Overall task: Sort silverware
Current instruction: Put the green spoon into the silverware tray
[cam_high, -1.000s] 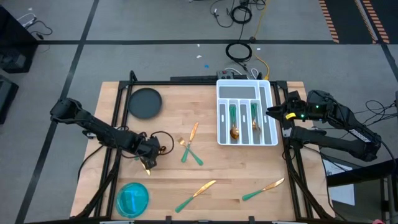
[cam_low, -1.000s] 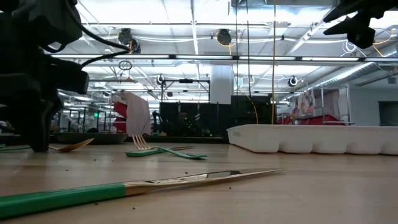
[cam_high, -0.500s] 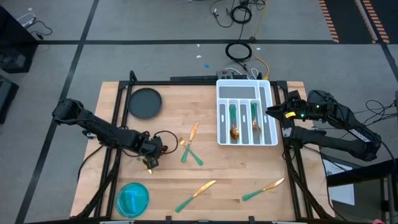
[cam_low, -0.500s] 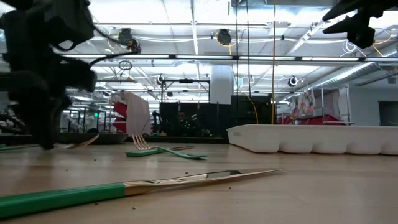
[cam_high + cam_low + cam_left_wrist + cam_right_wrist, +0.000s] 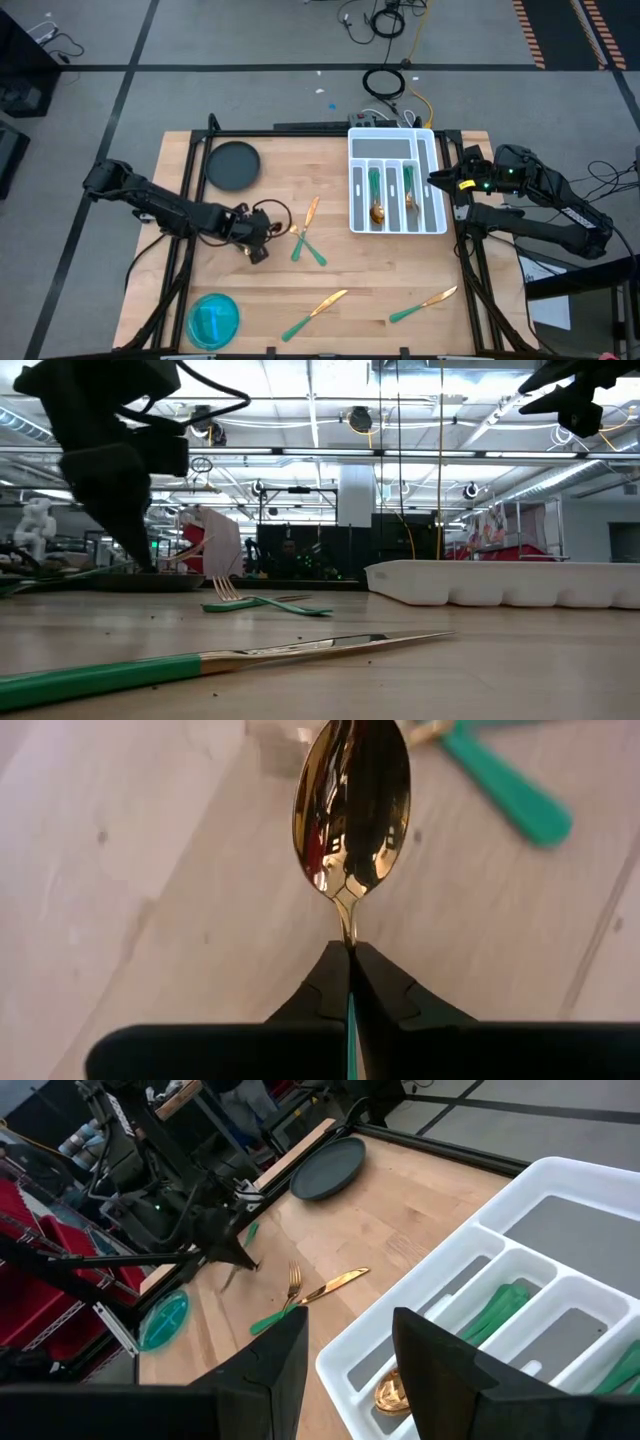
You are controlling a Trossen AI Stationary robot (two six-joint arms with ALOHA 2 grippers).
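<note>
Left tool [image 5: 350, 982] is clamped on the spoon [image 5: 351, 810] at its neck; carry level to the tray's [image 5: 432, 178] spoon compartment, clear of the right tool [image 5: 345, 1348], fingers apart.

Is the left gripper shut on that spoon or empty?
Shut on it. In the left wrist view the left gripper pinches the spoon by its neck, fingers closed tight, gold bowl sticking out ahead above the table.

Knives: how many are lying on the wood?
3: one knife crosses the fork mid-table; two lie near the front, a left knife and right knife. Tray may hide more.
</note>
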